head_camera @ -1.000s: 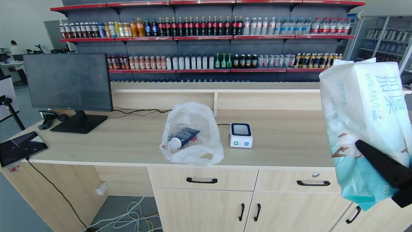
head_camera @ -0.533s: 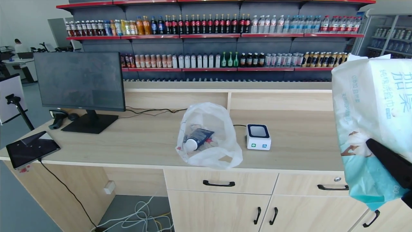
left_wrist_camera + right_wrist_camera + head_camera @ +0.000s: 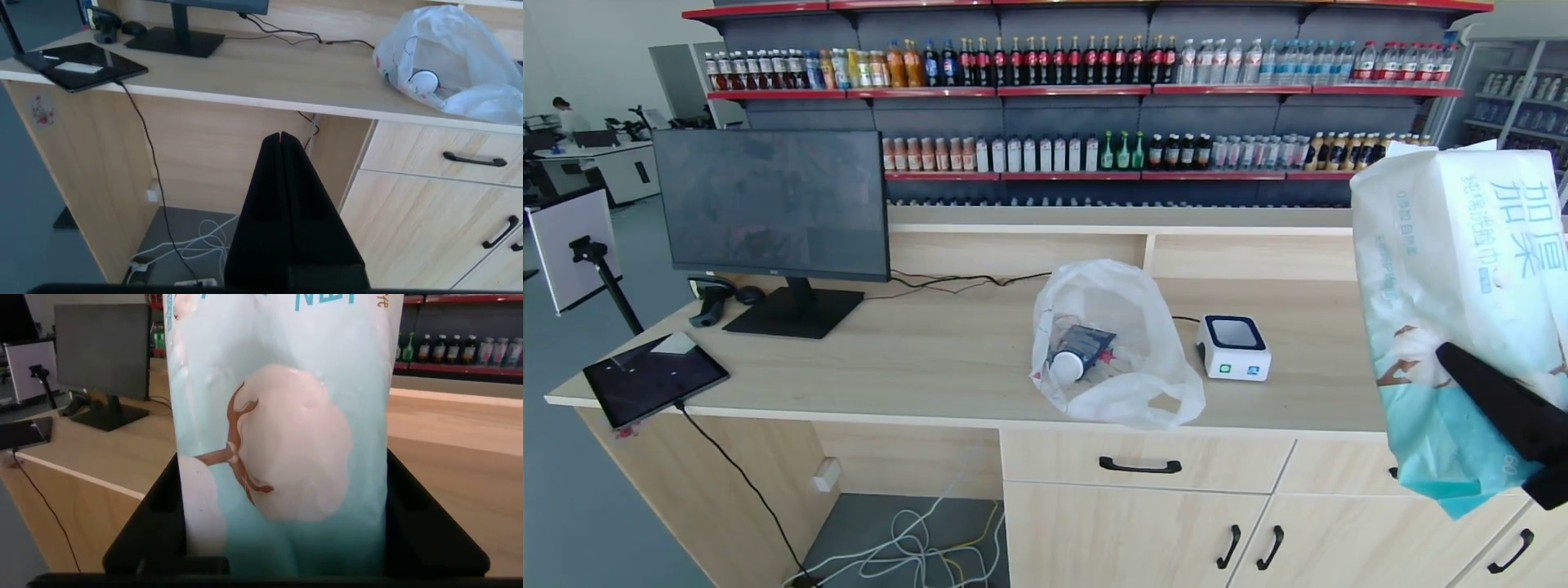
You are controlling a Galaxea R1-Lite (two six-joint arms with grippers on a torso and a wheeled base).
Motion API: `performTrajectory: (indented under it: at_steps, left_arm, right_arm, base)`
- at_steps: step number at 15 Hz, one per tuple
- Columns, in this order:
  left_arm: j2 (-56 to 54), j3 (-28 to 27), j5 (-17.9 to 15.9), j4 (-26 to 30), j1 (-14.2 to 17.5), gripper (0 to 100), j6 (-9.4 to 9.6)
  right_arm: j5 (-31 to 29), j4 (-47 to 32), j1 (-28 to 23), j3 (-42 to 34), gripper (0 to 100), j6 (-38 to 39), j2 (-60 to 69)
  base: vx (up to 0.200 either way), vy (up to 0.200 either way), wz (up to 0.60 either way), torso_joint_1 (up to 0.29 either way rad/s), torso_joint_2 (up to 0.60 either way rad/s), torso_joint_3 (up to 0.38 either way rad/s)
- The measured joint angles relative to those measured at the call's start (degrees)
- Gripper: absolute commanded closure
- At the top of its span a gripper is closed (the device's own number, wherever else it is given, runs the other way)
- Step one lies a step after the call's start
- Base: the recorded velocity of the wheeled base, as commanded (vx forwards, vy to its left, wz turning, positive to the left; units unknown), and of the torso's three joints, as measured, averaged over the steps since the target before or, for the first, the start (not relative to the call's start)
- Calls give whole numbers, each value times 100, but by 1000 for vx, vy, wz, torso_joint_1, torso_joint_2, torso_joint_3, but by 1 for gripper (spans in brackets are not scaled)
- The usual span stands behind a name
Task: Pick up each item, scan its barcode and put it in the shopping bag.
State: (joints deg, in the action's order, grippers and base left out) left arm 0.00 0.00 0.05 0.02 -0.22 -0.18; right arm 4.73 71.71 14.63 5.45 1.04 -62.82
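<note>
Right now the tissue pack (image 3: pixel 1454 310) hangs upright off to the robot's right, clamped in the right gripper's (image 3: pixel 1462 371) jaws, well apart from the shopping bag (image 3: pixel 1115 343) on the surface (image 3: pixel 931 359). The scanner (image 3: pixel 1233 347) sits just beside that bag. The left gripper (image 3: pixel 280 147) hangs low before the cabinet (image 3: pixel 204 163), jaws pressed together, empty.

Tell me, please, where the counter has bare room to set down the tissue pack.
Widest bare stretch of counter: right of the scanner, near the tissue pack. A smaller patch lies between the monitor stand and the shopping bag. Crowded: bag and scanner stand close together; cables trail at the back.
</note>
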Motion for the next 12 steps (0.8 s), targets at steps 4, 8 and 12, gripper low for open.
performTrajectory:
  at_steps: [4, 8, 12]
  left_arm:
    - [0, 0, -5, -2, 1, 100, 9]
    - [0, 0, -5, -2, 6, 100, -2]
    - [0, 0, -7, -2, 1, 100, 2]
  right_arm:
    - [-9, -7, -232, -11, 100, 2, -68]
    - [0, -2, -295, -38, 100, -6, -104]
    - [57, 6, -304, -94, 100, -22, -167]
  base:
    - [150, 0, 0, -6, -3, 3]
    - [100, 0, 0, 0, -2, 5]
    - [0, 0, 0, 0, 0, 0]
